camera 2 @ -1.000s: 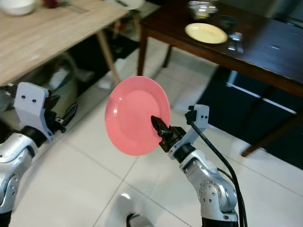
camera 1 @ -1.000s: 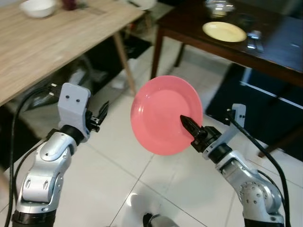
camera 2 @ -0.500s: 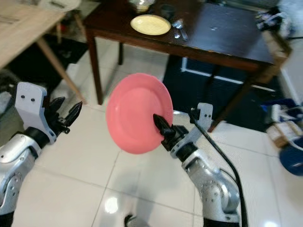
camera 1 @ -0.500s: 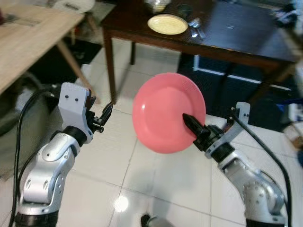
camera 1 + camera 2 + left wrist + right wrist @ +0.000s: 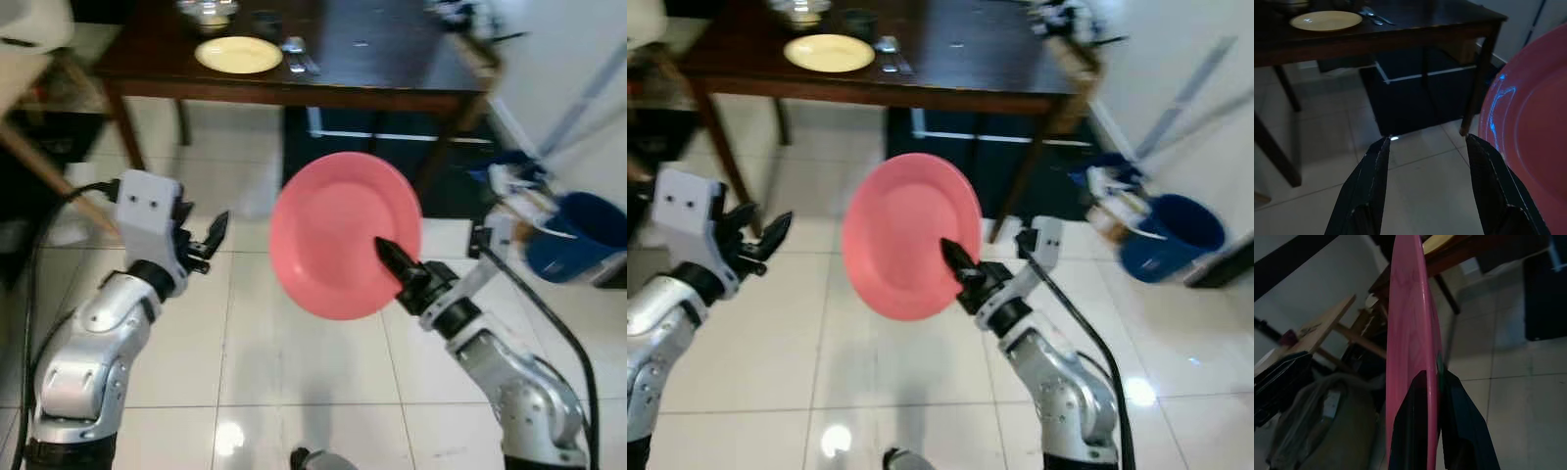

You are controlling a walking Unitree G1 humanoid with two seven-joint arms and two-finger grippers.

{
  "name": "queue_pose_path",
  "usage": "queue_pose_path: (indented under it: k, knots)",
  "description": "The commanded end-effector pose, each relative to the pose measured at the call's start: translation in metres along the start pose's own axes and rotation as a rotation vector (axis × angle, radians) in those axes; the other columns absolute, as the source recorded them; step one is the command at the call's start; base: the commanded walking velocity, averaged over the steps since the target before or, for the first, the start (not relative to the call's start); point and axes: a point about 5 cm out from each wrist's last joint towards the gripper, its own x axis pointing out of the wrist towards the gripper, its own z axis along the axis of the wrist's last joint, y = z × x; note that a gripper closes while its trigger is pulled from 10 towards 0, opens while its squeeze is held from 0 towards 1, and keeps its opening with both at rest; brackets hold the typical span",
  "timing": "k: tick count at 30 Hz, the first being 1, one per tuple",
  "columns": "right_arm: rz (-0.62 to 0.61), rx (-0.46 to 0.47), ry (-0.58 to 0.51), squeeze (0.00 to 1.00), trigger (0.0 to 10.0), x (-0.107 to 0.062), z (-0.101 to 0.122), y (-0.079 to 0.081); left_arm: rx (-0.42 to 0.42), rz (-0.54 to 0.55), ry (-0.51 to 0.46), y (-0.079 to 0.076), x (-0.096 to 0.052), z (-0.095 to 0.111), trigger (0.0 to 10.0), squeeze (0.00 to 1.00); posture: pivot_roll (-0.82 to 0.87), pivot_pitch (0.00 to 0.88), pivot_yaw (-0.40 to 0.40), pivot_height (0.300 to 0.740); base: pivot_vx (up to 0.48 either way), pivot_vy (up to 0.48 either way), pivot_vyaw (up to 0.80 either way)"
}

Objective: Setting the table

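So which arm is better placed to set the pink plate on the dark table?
The right. Its gripper is shut on the pink plate, held on edge, facing the dark table. The left gripper is open, holding nothing.

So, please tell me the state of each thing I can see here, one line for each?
Pink plate: held on edge above the floor, clamped at its rim.
Right gripper: shut on the pink plate.
Left gripper: open, holding nothing.
Yellow plate: lying flat on the dark table, nothing on it.
Blue bucket: standing upright on the floor.
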Motion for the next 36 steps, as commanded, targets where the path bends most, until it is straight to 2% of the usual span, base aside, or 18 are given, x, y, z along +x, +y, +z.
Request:
queue_pose_path:
  k: [1,13,18,19,21,24,30,36]
  knots:
    - [0.0,0.006,-0.002,0.0,10.0,-0.002,0.001,0.0,-0.005,-0.025,0.008,-0.004,0.0,-0.001,10.0,0.0,-0.07,0.066,0.012,0.74,0.0,0.0,-0.8]
    - [0.006,0.004,-0.004,0.0,10.0,-0.001,0.001,0.0,-0.019,-0.058,-0.023,-0.008,0.0,0.003,10.0,0.0,-0.07,0.062,0.013,0.74,0.0,0.0,-0.8]
    - [0.019,0.002,-0.009,0.0,10.0,0.0,0.003,0.002,-0.015,-0.047,-0.024,-0.007,0.001,0.003,10.0,0.0,-0.07,0.06,0.013,0.74,0.0,0.0,-0.8]
    - [0.033,0.005,-0.014,0.0,10.0,0.001,0.004,0.003,-0.003,-0.017,-0.019,-0.004,0.002,0.002,10.0,0.0,-0.07,0.059,0.013,0.74,0.0,0.0,-0.8]
    - [0.077,-0.001,-0.032,0.0,10.0,0.003,0.009,0.008,0.029,0.082,-0.021,0.006,0.003,0.002,10.0,0.0,-0.07,0.056,0.012,0.74,0.0,0.0,0.0]
    - [0.116,-0.006,-0.057,0.0,10.0,0.005,0.015,0.013,0.05,0.139,-0.038,0.012,0.004,0.003,10.0,0.0,-0.07,0.055,0.012,0.74,0.0,0.0,0.0]
    - [0.123,-0.023,-0.137,0.0,10.0,0.008,0.032,0.014,0.073,0.142,-0.056,0.006,0.007,0.003,10.0,0.0,-0.08,0.059,0.014,0.74,0.231,0.0,0.0]
    - [0.122,-0.028,-0.148,0.0,10.0,0.007,0.037,0.012,0.078,0.131,-0.062,0.004,0.009,0.004,10.0,0.0,-0.08,0.059,0.014,0.74,0.419,0.0,0.0]
